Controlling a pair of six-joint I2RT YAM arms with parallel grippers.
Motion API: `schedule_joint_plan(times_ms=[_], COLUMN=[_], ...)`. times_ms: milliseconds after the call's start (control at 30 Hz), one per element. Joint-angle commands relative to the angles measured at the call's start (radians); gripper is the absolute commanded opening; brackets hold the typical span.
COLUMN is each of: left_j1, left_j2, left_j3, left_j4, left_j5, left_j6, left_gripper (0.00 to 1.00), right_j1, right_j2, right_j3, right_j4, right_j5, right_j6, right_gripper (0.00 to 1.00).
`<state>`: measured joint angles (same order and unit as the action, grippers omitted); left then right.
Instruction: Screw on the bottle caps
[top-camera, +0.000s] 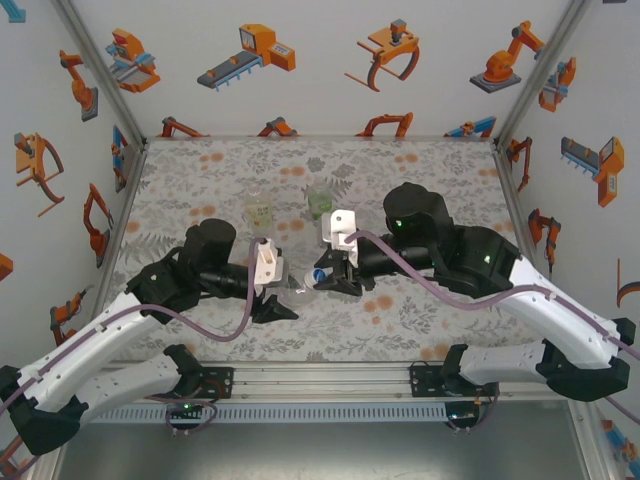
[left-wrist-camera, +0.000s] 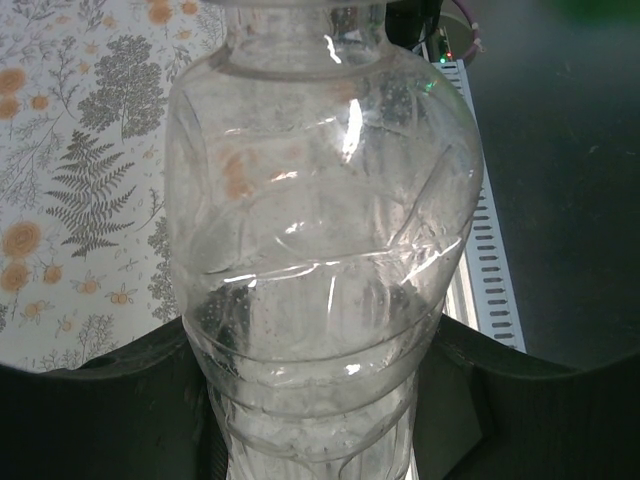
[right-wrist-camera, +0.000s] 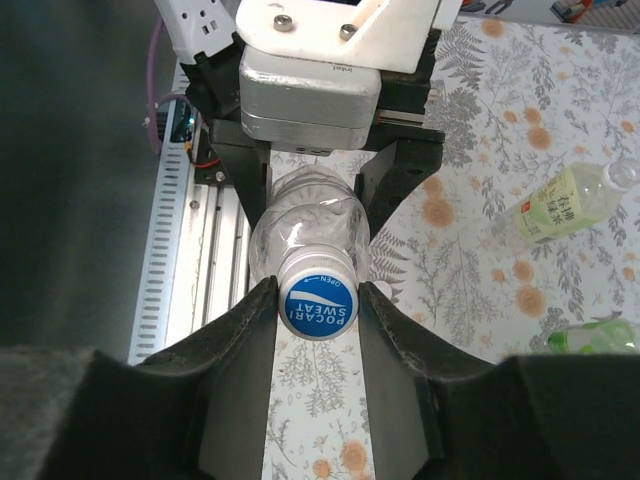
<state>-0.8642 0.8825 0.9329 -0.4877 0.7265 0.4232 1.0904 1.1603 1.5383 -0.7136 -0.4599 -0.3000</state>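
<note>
A colourless clear bottle is held upright, at a tilt, above the table, and my left gripper is shut around its body. In the top view this bottle spans the gap between my left gripper and my right gripper. In the right wrist view a white cap with a blue printed top sits on the bottle's neck. My right gripper is shut on that cap, both fingers touching its sides.
A pale yellow-green bottle and a green bottle stand on the floral table mat behind the arms. The metal rail runs along the near edge. Enclosure walls stand on the left, right and far sides.
</note>
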Motion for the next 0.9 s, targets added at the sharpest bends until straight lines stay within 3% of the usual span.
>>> schedule_joint_plan(times_ms=[0,133,267,400,533,633,700,867], left_j1=[-0.003,-0.004,-0.002,-0.002,-0.002,-0.003,-0.003,-0.002], left_j2=[-0.02,-0.025,-0.027,-0.035,-0.039,-0.034,-0.027,-0.02], left_j3=[-0.008,-0.008,-0.011,-0.023,-0.038,-0.042,-0.039,-0.034], left_j4=[0.017,0.017,0.022,0.042,0.074,0.086,0.087,0.083], left_j5=[0.02,-0.003,-0.075,-0.163,-0.211,-0.217,-0.215,-0.211], left_j6=[-0.007,-0.009,-0.02,-0.028,-0.035,-0.035,-0.03,-0.027], left_gripper=[0.0,0.0,0.0,0.0,0.0,0.0,0.0,0.0], right_j1=[0.0,-0.001,-0.001,-0.001,-0.002,-0.003,-0.003,-0.005], right_j2=[0.006,0.002,0.001,0.008,0.015,-0.006,-0.005,0.014], right_j3=[-0.005,-0.012,-0.053,-0.098,-0.109,-0.154,-0.158,-0.119], right_j4=[0.002,0.001,0.081,0.141,0.057,0.017,-0.01,-0.02], right_j5=[-0.016,0.024,0.152,0.372,0.6,0.678,0.698,0.714], right_j6=[-0.011,0.036,0.27,0.697,1.19,1.51,1.601,1.574], right_gripper=[0.28,0.16,0.01,0.0,0.0,0.0,0.0,0.0])
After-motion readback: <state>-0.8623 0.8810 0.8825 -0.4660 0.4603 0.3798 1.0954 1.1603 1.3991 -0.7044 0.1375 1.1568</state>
